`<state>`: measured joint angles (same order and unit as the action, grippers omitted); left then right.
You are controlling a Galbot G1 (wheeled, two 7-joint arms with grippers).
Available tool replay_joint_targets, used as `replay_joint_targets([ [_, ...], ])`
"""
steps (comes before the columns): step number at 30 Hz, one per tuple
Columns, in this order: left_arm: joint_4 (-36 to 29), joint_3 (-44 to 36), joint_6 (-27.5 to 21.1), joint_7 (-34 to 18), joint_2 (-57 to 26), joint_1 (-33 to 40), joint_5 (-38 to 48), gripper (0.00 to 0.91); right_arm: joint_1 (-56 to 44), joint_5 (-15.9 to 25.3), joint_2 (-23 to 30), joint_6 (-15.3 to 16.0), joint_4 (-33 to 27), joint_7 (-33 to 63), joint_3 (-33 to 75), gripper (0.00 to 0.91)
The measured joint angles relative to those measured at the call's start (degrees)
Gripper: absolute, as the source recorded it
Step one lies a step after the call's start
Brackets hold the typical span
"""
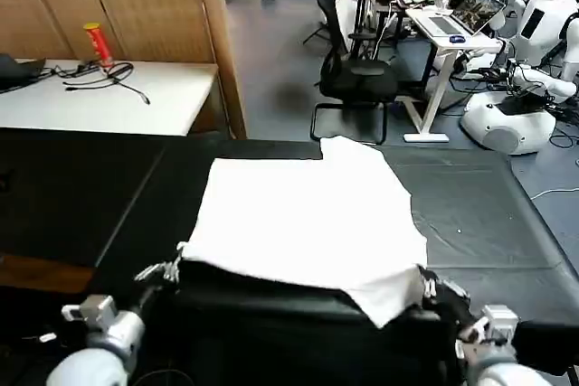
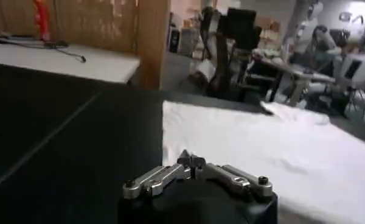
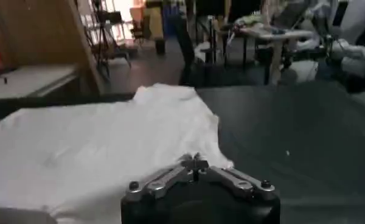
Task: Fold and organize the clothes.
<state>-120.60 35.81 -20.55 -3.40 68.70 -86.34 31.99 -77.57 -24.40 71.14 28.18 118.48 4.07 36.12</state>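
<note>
The shirt [image 1: 303, 223] lay on the black-covered desk [image 1: 488, 214] with its near edge held up by both claws, plain side up, no print showing. Its long axis ran roughly left to right, with a loose flap reaching away toward the far right. The left claw [image 1: 165, 270] sat at the near-left corner and the right claw [image 1: 432, 288] at the near-right corner, which drooped toward the desk's front edge. In both wrist views the fingers met at the tips, closed on the cloth. To fold well, both claws should grip their corners firmly, lift together at matching height, and carry the near edge evenly over the far edge without skewing.
</note>
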Motion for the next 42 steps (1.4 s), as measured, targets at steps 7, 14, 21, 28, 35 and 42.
replay_joint_targets([
  [7,6.5,-2.3,1.4,0.0,0.7,5.7,-3.0,0.0,7.7,1.6,-1.4,-0.5,-7.5,0.2,-4.2,0.01],
  [14,11.7,-4.9,2.2,0.5,-1.0,10.3,-5.9,0.0,12.2,2.7,-0.6,-0.9,-13.6,-0.2,-6.2,0.01],
  [21,16.1,-6.9,2.7,0.5,-2.0,14.0,-6.7,0.0,15.5,3.8,1.0,-0.8,-18.2,-1.0,-7.7,0.01],
  [28,19.3,-8.1,2.8,0.4,-2.3,17.4,-7.1,0.878,14.7,3.5,0.5,0.4,-17.4,-3.3,-7.1,0.878],
  [35,19.7,-7.6,2.3,0.1,-2.2,18.1,-7.0,0.878,8.4,3.2,-1.5,1.6,-10.0,-3.9,-5.0,0.878],
  [42,17.8,-6.4,0.4,0.1,-2.4,16.3,-6.0,0.878,1.9,3.2,-1.9,2.0,-5.3,-3.5,-2.2,0.878],
])
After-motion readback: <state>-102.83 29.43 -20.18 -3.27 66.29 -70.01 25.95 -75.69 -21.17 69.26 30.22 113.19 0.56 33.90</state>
